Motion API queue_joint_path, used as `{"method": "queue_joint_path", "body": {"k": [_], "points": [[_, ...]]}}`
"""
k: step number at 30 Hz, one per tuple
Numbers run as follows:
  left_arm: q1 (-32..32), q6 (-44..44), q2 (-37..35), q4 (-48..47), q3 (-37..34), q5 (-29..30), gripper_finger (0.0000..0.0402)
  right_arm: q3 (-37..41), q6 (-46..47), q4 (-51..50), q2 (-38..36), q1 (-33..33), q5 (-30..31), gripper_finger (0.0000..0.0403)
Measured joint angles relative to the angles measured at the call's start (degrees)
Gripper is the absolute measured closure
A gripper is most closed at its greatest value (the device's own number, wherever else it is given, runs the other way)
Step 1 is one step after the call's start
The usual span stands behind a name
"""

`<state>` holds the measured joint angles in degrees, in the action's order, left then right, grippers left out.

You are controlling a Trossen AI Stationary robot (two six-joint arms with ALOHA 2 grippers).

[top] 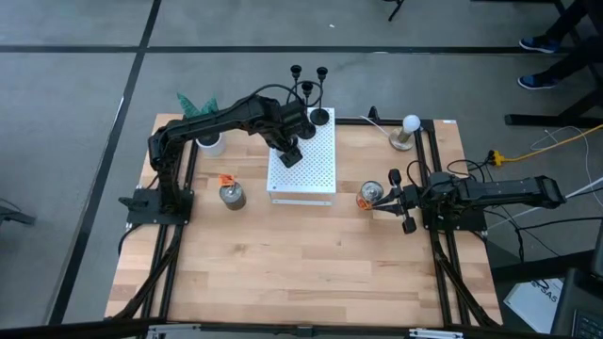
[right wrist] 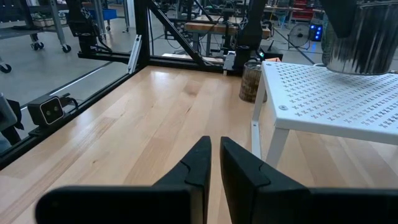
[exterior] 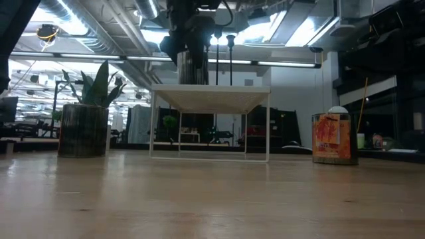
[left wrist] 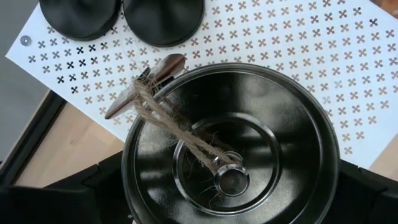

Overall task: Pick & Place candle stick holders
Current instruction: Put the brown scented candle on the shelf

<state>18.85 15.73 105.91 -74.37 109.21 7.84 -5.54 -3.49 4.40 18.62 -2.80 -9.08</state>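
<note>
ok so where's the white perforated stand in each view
high view: white perforated stand, at the back middle of the table.
low view: centre, edge-on, on thin legs.
left wrist view: the cross-punched sheet behind the tin.
right wrist view: right side, top and two legs.
shared landmark: the silver tin on its top.

No legible text on anything on the table.

High overhead, low level, wrists close

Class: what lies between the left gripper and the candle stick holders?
A silver tin in the left gripper, over the white stand; the left wrist view shows it.
</note>
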Motion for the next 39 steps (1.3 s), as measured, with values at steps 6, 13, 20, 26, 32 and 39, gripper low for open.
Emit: {"method": "queue_joint_path", "body": {"k": [6,13,20,26,32,39], "points": [[0.0,1.3,0.0,0.0,0.0,0.0,0.0044,0.0,0.0,0.0,0.0,0.0,0.0,0.0363],[0.0,1.5,0.0,0.1,0.0,0.0,0.0043,0.0,0.0,0.0,0.0,0.0,0.0,0.0363],[0.0,2.7,0.0,0.2,0.0,0.2,0.0025,0.0,0.0,0.0,0.0,0.0,0.0,0.0363],[0.1,4.7,0.0,0.3,0.0,0.2,0.0006,0.0,0.0,0.0,0.0,0.0,0.0,0.0363],[0.1,5.1,0.0,0.2,0.0,0.3,0.0002,0.0,0.0,0.0,0.0,0.0,0.0,0.0363],[0.3,4.6,-0.3,0.0,0.0,1.4,0.0002,0.0,0.0,0.0,0.0,0.0,0.0,0.0363]]}}
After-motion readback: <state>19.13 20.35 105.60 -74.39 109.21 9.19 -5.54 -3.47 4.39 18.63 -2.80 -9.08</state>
